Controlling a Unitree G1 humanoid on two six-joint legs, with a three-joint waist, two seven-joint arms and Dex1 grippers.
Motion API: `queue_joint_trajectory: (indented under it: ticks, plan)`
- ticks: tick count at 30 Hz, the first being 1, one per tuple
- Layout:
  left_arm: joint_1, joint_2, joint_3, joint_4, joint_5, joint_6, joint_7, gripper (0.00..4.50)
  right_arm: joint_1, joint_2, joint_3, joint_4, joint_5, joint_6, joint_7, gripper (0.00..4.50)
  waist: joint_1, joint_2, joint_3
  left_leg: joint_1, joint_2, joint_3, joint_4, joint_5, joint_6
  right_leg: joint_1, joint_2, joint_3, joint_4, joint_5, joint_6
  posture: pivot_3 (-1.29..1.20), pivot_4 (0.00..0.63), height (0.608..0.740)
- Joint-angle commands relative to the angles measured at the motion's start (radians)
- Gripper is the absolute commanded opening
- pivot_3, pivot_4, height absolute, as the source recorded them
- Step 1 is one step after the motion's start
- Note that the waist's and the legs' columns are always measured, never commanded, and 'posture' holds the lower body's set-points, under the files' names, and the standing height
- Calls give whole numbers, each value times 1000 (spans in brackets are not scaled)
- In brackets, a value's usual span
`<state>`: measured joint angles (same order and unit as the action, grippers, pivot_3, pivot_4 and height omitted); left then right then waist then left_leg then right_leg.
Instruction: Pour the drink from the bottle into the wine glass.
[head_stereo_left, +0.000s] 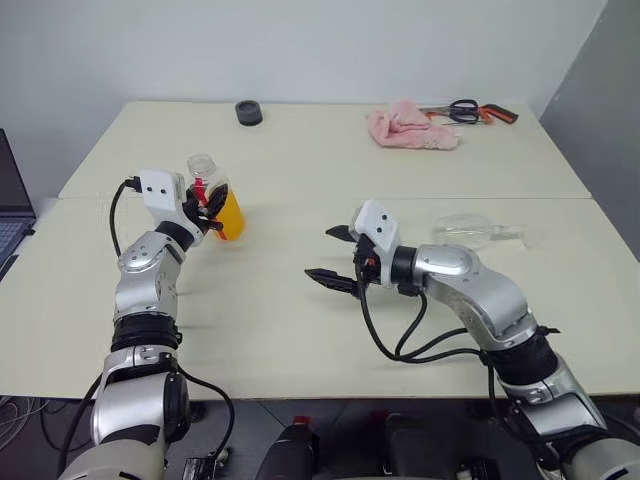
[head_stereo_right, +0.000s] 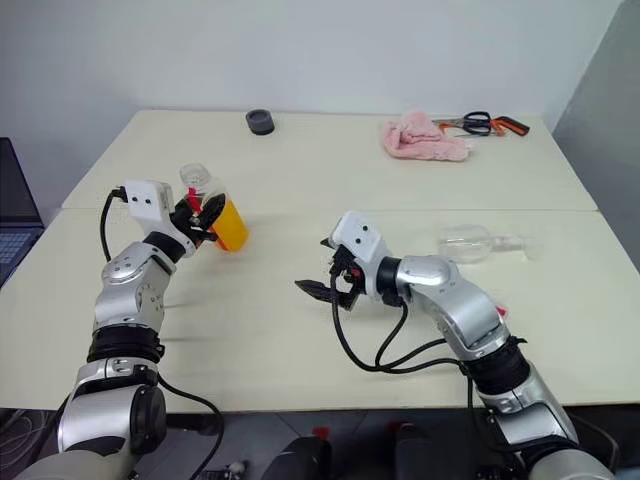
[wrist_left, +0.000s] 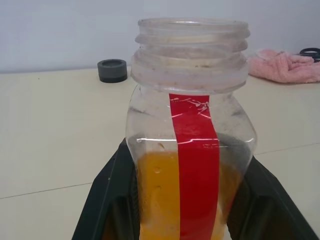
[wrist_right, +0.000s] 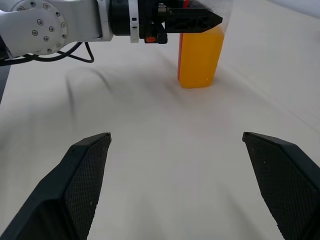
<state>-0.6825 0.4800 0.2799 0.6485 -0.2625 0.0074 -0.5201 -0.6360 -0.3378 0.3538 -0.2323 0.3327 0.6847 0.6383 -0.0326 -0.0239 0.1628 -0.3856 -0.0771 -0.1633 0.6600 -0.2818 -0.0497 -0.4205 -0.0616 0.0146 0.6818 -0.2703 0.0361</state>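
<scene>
we've got the table under everything, pale and wide. our right gripper hangs over its middle with the fingers spread wide, nothing between them. behind it and off to the right of those fingers lies the wine glass, tipped on its side, long axis running across the table, stem pointing away from our arms to the right. our left gripper is clamped on the bottle, one finger on each side of its lower body. the bottle stands pretty much upright, open mouth up, cap off. the drink fills the lower part, orange, between the fingers.
</scene>
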Motion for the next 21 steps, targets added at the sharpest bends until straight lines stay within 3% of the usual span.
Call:
queue_joint_trajectory:
  ticks: [1, 8, 16, 17, 21]
  plan:
    - [-16, 15, -1, 8, 14, -38, 6, 1671, -20, 19, -11, -19, -13, -6, -4, 4500, 0, 0, 0, 0, 0, 0, 0, 0, 0, 0, 0, 0, 0, 1, 0, 0, 150, 740]
    - [5, -13, -2, 3, 6, -51, 17, 1671, -15, 45, -24, -29, -23, 10, -19, 4500, 0, 0, 0, 1, 2, 0, 2, 0, 0, 0, 3, 1, 0, 4, -1, 0, 150, 740]
    - [10, -13, 9, -24, -12, -39, 22, 4283, -16, 60, -40, -32, -30, 17, -18, 4500, 0, 0, 0, 1, 2, 0, 2, 0, 0, 0, 3, 1, 0, 4, -1, 0, 150, 740]
    - [11, -12, 9, -27, -11, -41, 22, 4456, -16, 62, -41, -33, -30, 18, -18, 4500, 0, 0, 0, 0, 2, 0, 2, 0, 0, 0, 3, 1, 0, 4, -1, 0, 150, 740]
    - [19, -8, 5, -44, -7, -41, 21, 4456, -15, 65, -44, -35, -28, 25, -15, 4500, -1, 0, 0, 1, 2, 0, 2, 0, 0, 0, 3, 1, 0, 4, -1, 0, 150, 740]
